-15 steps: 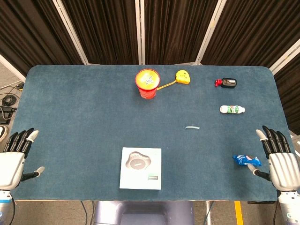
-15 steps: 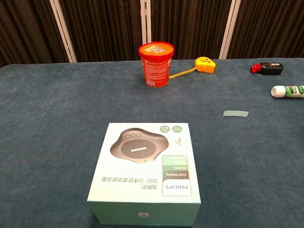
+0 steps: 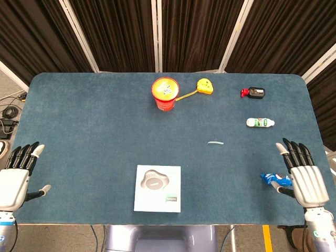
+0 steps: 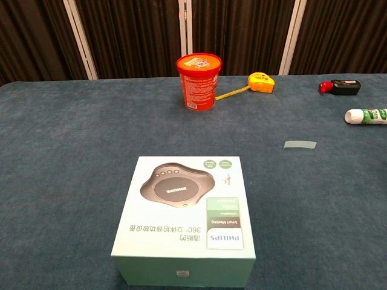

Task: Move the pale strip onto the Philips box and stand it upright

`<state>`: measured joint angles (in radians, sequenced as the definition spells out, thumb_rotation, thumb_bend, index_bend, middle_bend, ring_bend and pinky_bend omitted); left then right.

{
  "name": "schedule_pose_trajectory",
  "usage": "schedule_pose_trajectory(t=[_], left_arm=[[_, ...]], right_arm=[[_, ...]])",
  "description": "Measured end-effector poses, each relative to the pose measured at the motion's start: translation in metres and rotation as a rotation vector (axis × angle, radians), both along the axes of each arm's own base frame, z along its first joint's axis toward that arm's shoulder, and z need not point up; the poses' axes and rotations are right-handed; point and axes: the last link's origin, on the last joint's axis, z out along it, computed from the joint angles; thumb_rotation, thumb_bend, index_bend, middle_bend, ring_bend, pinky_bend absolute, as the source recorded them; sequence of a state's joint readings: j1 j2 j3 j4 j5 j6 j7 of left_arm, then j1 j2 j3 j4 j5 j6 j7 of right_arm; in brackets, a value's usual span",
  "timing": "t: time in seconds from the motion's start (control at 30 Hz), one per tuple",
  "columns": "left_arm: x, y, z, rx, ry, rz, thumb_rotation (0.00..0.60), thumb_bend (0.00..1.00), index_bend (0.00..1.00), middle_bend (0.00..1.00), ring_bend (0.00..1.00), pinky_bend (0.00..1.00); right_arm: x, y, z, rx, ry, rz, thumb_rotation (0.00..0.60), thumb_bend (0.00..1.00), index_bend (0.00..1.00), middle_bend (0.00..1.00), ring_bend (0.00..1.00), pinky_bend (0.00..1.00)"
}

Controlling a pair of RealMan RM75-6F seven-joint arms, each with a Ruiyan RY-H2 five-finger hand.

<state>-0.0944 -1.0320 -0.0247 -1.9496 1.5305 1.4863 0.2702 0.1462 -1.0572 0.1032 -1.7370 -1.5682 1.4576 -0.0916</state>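
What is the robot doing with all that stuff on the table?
Nothing is being held yet. The left hand and right hand are open at the table's near corners. The pale strip stands on its edge on the blue table, apart from the Philips box it should stand on.

We read "PHILIPS" upside down on the lid of the pale Philips box (image 4: 183, 219), which lies well to the left of the right hand (image 3: 304, 176). Beside it stands "360°" with Chinese characters, and "Smart Meeting" in small print.
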Motion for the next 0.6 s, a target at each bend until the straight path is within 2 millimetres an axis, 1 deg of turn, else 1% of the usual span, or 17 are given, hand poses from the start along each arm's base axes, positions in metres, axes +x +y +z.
schedule_pose_trajectory(t=[0.07,0.27,0.37,0.5,0.6], left_arm=[[-0.001,0.003,-0.004,-0.004,-0.006,-0.005,0.600,0.00,0.00,0.00,0.00,0.00],[-0.009,0.012,-0.013,-0.009,0.006,0.007,0.600,0.00,0.00,0.00,0.00,0.00],[-0.011,0.015,-0.015,-0.006,0.011,0.023,0.600,0.00,0.00,0.00,0.00,0.00],[-0.014,0.019,-0.016,-0.002,0.022,0.047,0.600,0.00,0.00,0.00,0.00,0.00],[-0.017,0.022,-0.016,0.008,0.041,0.064,0.600,0.00,0.00,0.00,0.00,0.00]], right_arm=[[0.003,-0.012,-0.003,0.024,0.013,0.004,0.600,0.05,0.18,0.00,0.00,0.00],[0.018,-0.066,-0.020,0.131,0.093,0.021,0.600,0.20,0.35,0.00,0.00,0.00],[0.027,-0.097,-0.035,0.187,0.130,0.021,0.600,0.24,0.39,0.00,0.00,0.00],[0.034,-0.138,-0.060,0.250,0.156,-0.012,0.600,0.29,0.44,0.00,0.00,0.00],[0.034,-0.160,-0.076,0.279,0.152,-0.050,0.600,0.32,0.45,0.00,0.00,0.00]])
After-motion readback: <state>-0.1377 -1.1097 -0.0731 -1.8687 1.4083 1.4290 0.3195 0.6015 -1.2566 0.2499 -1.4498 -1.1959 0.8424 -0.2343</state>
